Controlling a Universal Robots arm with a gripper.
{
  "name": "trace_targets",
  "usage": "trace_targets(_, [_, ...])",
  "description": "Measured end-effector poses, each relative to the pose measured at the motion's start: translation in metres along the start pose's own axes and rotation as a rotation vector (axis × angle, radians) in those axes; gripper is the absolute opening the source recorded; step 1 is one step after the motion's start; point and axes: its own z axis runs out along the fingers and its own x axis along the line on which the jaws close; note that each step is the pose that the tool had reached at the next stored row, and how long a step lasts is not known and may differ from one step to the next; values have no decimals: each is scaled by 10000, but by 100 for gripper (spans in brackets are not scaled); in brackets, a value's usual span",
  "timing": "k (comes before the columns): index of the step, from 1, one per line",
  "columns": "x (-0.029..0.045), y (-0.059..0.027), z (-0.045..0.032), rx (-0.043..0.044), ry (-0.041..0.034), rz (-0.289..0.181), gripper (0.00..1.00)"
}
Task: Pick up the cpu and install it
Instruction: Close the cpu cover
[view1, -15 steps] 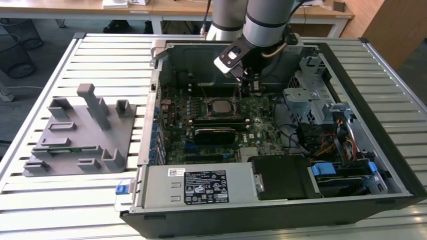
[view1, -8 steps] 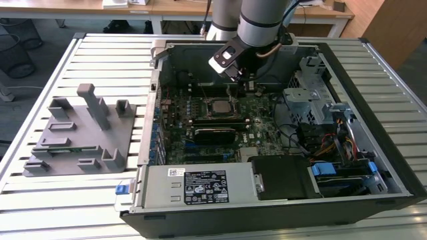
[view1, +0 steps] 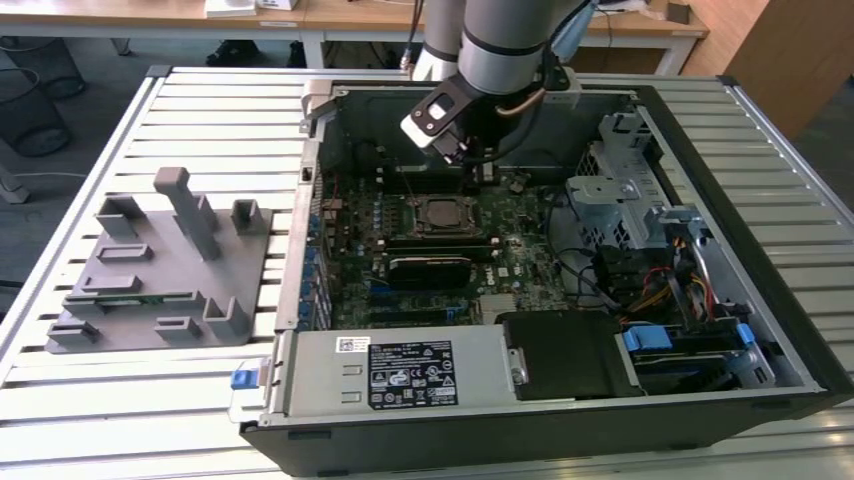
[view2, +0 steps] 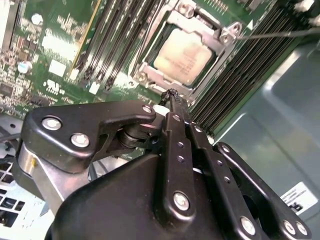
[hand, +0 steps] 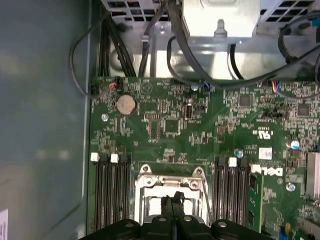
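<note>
While our gripper (view2: 172, 96) hangs inside the open computer case (view1: 534, 430), we see its two fingers (view2: 178, 150) pressed together with nothing between them. Just beyond the fingertips, the cpu (view2: 182, 56) lies flat in the socket frame (view2: 215, 47) on the green motherboard (hand: 200, 130). Well off to the gripper's side, outside the case, stands the grey fixture (view1: 160, 270).

Gripper (view2: 172, 97) is hanging with jaws pinched together on nothing, cpu (view2: 182, 56) is sitting in the socket frame (view2: 150, 62) at its 12 o'clock, memory slots (view2: 112, 37) running along both sides.
</note>
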Motion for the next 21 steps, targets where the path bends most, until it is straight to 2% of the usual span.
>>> trace_targets(7, [3, -86, 15, 0, 0, -1, 11])
trace_targets(21, [16, -164, 20, -9, 0, -23, 11])
